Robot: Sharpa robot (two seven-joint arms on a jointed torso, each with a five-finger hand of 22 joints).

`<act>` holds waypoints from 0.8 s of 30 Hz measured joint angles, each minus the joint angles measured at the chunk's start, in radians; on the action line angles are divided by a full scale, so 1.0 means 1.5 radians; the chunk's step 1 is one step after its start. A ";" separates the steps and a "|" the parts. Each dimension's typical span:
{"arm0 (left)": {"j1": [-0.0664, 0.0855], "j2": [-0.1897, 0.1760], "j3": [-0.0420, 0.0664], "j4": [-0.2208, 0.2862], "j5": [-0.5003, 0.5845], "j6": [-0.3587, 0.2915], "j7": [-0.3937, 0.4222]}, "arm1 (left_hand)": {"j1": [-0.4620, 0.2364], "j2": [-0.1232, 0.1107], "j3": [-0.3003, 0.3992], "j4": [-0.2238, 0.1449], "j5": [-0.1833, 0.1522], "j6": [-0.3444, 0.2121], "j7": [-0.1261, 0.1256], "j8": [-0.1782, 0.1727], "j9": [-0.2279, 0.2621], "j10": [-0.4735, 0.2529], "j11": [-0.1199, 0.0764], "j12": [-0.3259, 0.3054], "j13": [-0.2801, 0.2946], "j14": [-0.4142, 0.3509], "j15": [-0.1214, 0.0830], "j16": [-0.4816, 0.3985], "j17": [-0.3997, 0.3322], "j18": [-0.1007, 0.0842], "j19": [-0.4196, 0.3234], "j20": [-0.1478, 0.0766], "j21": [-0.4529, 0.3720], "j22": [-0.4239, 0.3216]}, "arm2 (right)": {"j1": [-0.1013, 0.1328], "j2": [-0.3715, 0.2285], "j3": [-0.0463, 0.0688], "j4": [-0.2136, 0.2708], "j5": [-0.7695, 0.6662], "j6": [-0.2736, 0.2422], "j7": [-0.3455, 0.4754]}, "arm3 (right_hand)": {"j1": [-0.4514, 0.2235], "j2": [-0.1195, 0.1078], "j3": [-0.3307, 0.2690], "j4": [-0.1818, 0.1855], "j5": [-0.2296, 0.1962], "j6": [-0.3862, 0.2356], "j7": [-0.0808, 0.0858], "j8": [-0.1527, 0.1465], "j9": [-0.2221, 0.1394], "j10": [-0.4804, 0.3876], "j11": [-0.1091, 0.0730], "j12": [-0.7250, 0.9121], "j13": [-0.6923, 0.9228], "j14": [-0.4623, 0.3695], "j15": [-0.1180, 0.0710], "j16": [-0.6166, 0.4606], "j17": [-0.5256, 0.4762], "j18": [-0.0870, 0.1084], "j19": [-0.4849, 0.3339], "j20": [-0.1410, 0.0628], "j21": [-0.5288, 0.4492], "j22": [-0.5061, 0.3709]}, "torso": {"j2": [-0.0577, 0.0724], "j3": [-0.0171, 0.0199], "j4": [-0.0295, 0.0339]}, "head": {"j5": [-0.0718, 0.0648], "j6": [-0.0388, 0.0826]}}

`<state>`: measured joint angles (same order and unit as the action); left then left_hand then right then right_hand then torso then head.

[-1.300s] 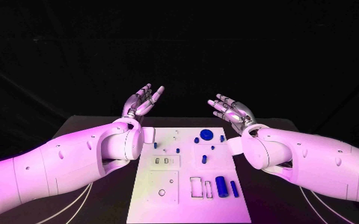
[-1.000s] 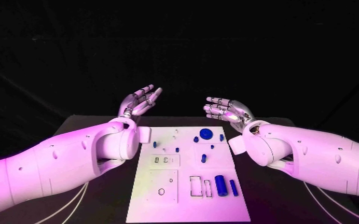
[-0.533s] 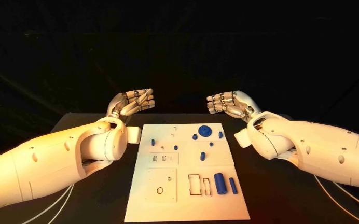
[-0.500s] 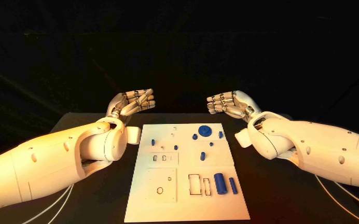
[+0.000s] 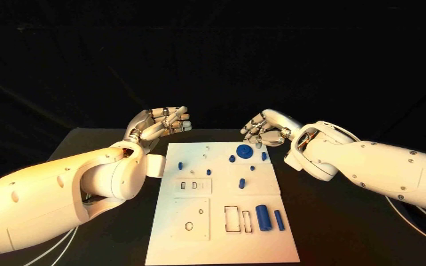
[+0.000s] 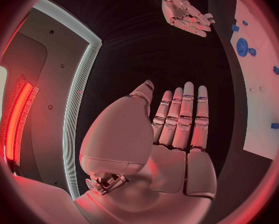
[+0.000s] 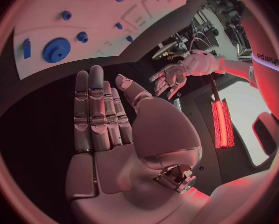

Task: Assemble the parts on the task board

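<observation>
— What has moved since a second ago?

— Both hands have moved near the far end of the black table [image 5: 337, 229]. The right hand [image 5: 265, 128] has come in and down; it now hovers just beyond the far right corner of the task board [image 5: 226, 241], where before it stood higher and farther off. The left hand [image 5: 160, 122] has shifted too, and its fingers, then fanned upward, now lie side by side.

— And the board itself?

— A long white plate in the middle of the table, running away from the robot. It carries square insets with small slots on its near left half and outlined rectangular recesses on its near right.

— The parts?

— Blue, scattered over the right and far half. The biggest is a round gear [image 5: 244, 151] near the far edge — toothed, as the right wrist view shows. Next a thick cylinder [image 5: 263, 217] lying near the right edge, with a thinner rod [image 5: 279, 219] just beside it. A small peg [image 5: 241, 183] sits mid-board, and smaller studs dot the area near the gear.

— How are the hands posed?

— Neither holds anything. The left one's fingers [image 6: 184, 115] are straight and close together, thumb apart, palm facing across toward the other hand. The right one's fingers [image 7: 97, 109] look the same in its wrist view, though from the head they seem bent somewhat downward.
</observation>
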<state>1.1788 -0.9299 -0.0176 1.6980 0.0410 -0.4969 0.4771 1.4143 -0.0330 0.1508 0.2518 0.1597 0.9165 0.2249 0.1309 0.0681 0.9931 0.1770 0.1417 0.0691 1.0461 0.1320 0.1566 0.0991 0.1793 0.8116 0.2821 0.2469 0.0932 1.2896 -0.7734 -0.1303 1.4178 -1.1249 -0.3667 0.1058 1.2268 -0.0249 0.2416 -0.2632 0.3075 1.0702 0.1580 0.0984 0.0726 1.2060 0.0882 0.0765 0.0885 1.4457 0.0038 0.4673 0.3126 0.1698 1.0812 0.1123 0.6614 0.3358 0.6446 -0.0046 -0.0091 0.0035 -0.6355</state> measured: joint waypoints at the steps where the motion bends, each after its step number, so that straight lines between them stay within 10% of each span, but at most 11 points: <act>1: 0.001 -0.003 0.000 0.006 0.001 0.002 0.000 | 0.000 0.000 0.000 0.000 0.000 0.000 0.000 0.000 0.000 0.000 0.000 0.000 0.000 0.000 0.000 0.000 0.000 0.000 0.000 0.000 0.000 0.000 | 0.001 0.002 0.000 0.000 -0.026 0.005 -0.010 | -0.005 -0.005 -0.004 0.003 0.004 0.004 -0.003 -0.003 0.000 0.001 -0.001 -0.001 0.003 0.007 -0.005 0.081 0.062 0.000 0.018 -0.007 0.031 0.020 | 0.003 0.0000 0.0001 | 0.000 0.000; 5: 0.004 -0.014 0.003 0.028 0.004 0.011 0.000 | 0.000 0.000 -0.002 -0.002 0.000 0.002 -0.002 0.000 0.000 0.000 0.000 -0.004 0.000 0.000 0.000 -0.003 0.000 0.000 0.000 0.000 0.000 -0.001 | 0.007 0.012 0.000 0.002 -0.124 0.022 -0.048 | -0.010 -0.010 -0.006 0.009 0.006 0.005 -0.004 -0.010 0.000 -0.015 -0.001 -0.001 0.011 0.011 -0.009 0.337 0.314 0.000 0.062 -0.010 0.140 0.139 | 0.016 -0.0004 0.0013 | -0.001 0.002; 10: 0.008 -0.023 0.004 0.044 0.006 0.018 -0.001 | 0.003 -0.003 -0.002 -0.002 0.000 0.002 -0.002 0.000 0.000 0.002 -0.002 -0.004 0.000 0.000 0.000 -0.004 0.000 0.000 0.000 0.000 0.000 -0.001 | 0.011 0.026 0.000 0.004 -0.217 0.038 -0.083 | -0.011 -0.014 -0.006 0.018 0.006 0.005 -0.004 -0.015 0.001 -0.036 -0.001 -0.001 0.018 0.013 -0.006 0.486 0.474 -0.016 0.108 -0.007 0.259 0.295 | 0.033 -0.0008 0.0033 | -0.003 0.005; 24: 0.009 -0.025 0.006 0.052 0.009 0.026 -0.001 | 0.003 -0.003 0.000 -0.004 0.000 0.002 -0.002 -0.003 0.000 0.002 -0.002 -0.004 0.000 0.000 0.000 -0.004 0.000 0.000 0.002 0.002 0.000 -0.001 | 0.012 0.055 0.000 -0.012 -0.338 0.074 -0.131 | -0.007 -0.019 -0.003 0.024 0.003 0.003 -0.007 -0.016 0.001 -0.053 0.000 0.005 0.025 0.015 -0.004 0.563 0.561 -0.026 0.137 -0.005 0.340 0.409 | 0.063 -0.0030 0.0080 | -0.011 0.009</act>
<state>1.1927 -0.9675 -0.0093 1.7760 0.0550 -0.4576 0.4749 1.4183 -0.0369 0.1506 0.2465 0.1597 0.9200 0.2212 0.1268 0.0682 0.9964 0.1739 0.1356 0.0689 1.0461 0.1321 0.1508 0.0989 0.1793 0.8152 0.2858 0.2468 0.0914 1.3081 -0.6912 -0.1302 1.4004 -1.6325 -0.2563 -0.0902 1.2164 -0.0533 0.2374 -0.2270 0.3118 1.0740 0.1475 0.0749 0.0748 1.1263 0.0885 0.0839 0.1262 1.4685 -0.0021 1.3116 1.1535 0.1304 1.2864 0.1053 1.1714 0.9498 0.7385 -0.0091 0.0029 -0.0130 -0.6225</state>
